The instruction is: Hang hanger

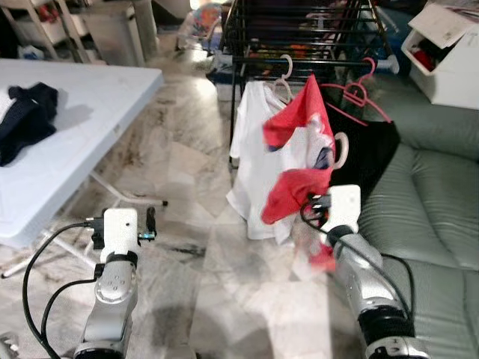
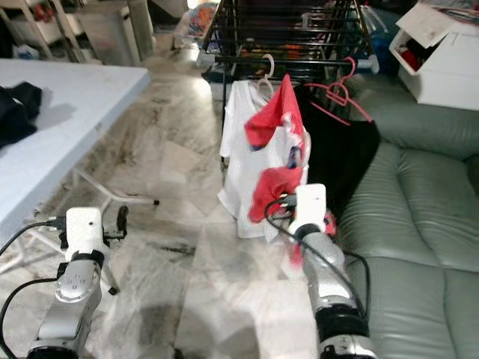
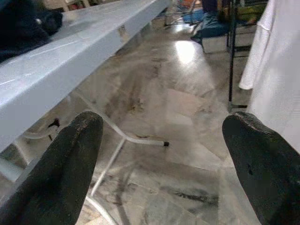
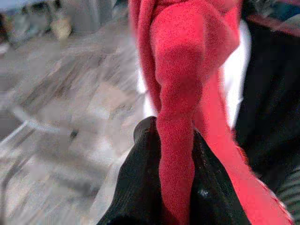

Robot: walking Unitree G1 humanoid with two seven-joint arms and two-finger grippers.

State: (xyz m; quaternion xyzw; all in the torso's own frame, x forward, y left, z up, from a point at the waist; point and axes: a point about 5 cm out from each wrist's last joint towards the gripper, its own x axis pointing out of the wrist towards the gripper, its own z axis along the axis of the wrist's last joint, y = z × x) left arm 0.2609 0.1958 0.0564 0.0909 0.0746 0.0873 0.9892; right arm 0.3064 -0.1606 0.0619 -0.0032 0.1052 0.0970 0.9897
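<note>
A red garment (image 1: 299, 149) hangs in front of the black drying rack (image 1: 299, 30), its top corner up by the rack's bar. A pale hanger hook (image 1: 342, 152) sticks out at its right side. My right gripper (image 1: 318, 203) is shut on the lower fold of the red garment (image 4: 176, 140), with cloth squeezed between the black fingers (image 4: 136, 187). A white shirt (image 1: 254, 164) on a white hanger (image 1: 284, 71) hangs from the rack behind it, beside pink hangers (image 1: 361, 93) and a black garment (image 1: 370, 153). My left gripper (image 1: 150, 221) is low beside the table, open and holding nothing, fingers (image 3: 70, 164) wide apart.
A white folding table (image 1: 82, 105) with a dark garment (image 1: 26, 116) stands at the left, its legs (image 3: 117, 140) on the marble floor. A grey-green sofa (image 1: 434, 217) fills the right. A white bin (image 1: 449, 60) sits behind it.
</note>
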